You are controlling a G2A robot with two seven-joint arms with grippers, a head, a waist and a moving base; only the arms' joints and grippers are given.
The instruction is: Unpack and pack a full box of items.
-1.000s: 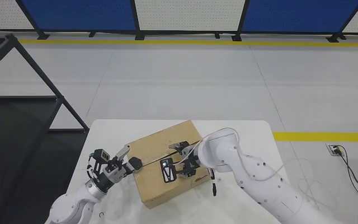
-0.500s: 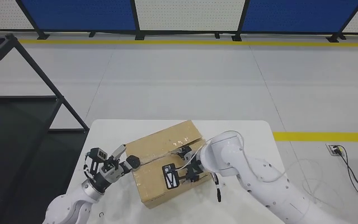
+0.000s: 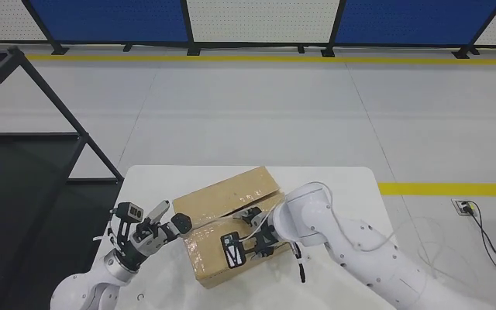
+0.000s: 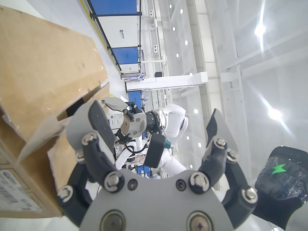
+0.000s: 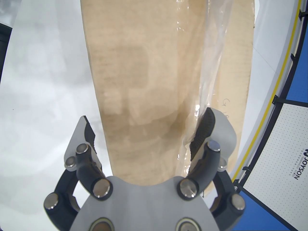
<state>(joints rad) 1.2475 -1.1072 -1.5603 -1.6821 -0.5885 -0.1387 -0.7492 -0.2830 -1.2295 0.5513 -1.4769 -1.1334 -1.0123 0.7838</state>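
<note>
Cardboard made up the single box (image 3: pixel 225 194), which lay slantwise in the middle of the white table (image 3: pixel 333 182), its two top flaps parted along the seam. Around the table stood a black metal rack (image 3: pixel 46 147) on the robot's left, two blue panels (image 3: pixel 108 19) along the back, and a yellow floor line (image 3: pixel 232 56) in front of them.

The right arm reached across the box's right end and hid that part of the lid from above. A strip of clear tape (image 5: pixel 214 56) ran loose along the seam and lay against one pad of the right gripper (image 5: pixel 146 128). That claw was spread wide, one finger beside the seam and the other beyond the near flap's outer edge, with nothing clamped. The left gripper (image 3: pixel 170 215) sat at the box's left end, just beside the mouth of the seam, its claw likewise wide and empty.

Counted: one box, two flaps, one tape strip, two grippers.

Against a second before, the left gripper had drawn back a little from the box's end. The right gripper had slid toward the near-left part of the lid, and the gap between the flaps showed more plainly.
</note>
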